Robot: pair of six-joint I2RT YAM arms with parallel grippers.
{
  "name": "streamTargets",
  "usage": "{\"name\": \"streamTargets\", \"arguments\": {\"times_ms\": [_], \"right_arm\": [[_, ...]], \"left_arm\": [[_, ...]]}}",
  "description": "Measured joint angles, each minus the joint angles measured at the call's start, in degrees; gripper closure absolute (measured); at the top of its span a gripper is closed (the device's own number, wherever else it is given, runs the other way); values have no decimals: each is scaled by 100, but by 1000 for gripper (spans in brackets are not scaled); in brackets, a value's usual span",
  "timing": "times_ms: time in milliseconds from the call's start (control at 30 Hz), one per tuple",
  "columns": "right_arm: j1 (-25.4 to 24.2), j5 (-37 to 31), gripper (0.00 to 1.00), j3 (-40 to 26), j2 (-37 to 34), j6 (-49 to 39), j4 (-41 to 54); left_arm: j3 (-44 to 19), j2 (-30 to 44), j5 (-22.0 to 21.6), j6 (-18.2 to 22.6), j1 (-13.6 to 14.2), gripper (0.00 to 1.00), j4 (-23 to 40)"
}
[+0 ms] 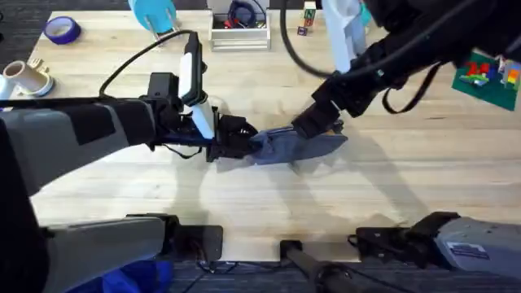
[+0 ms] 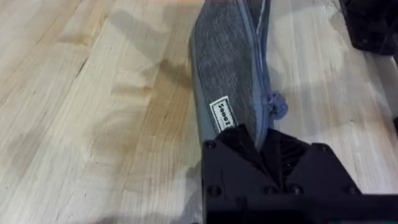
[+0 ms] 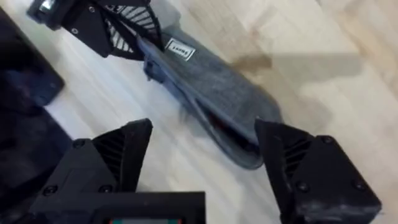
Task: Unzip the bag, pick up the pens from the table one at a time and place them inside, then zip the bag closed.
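Observation:
The grey-blue bag (image 1: 299,148) lies lengthwise in the middle of the table (image 1: 244,203). My left gripper (image 1: 242,140) is shut on the bag's left end, beside the white label (image 2: 224,115); its zipper pull (image 2: 277,106) hangs near the fingers. In the left wrist view the bag (image 2: 224,62) stretches away from the left gripper (image 2: 261,146). My right gripper (image 1: 316,129) hovers open over the bag's right end, the bag (image 3: 211,87) lying beyond its fingers (image 3: 311,168). A dark slit runs along the bag's zipper edge. The pens are out of view.
At the table's back stand a purple tape roll (image 1: 61,30), a white cup (image 1: 28,77), a white bin (image 1: 238,32), a light blue object (image 1: 155,12) and a green brick plate (image 1: 488,77). Bare wood lies in front of the bag.

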State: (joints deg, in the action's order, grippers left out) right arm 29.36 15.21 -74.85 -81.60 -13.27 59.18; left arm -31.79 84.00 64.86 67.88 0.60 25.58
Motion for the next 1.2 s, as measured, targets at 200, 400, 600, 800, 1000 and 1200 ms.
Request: {"name": "streamTargets", "arguments": {"times_ms": [200,400,600,800,1000,1200], "right_arm": [[100,41,4,-133,22,611,528],[623,-317,4,-133,378,1356,543],[1474,-1014,5,-137,577,2144,513],[2154,-1591,5,-133,573,3049,232],[2628,-2113,4,28,571,4097,-5],[2980,-2508,6,57,372,4847,-86]], "left_arm": [[0,-1,0,0,0,958,-1],[0,-1,0,-2,0,957,1],[0,-1,0,0,0,958,-1],[0,0,0,0,0,958,1],[0,-1,0,-2,0,958,1],[0,-1,0,0,0,958,1]]}}
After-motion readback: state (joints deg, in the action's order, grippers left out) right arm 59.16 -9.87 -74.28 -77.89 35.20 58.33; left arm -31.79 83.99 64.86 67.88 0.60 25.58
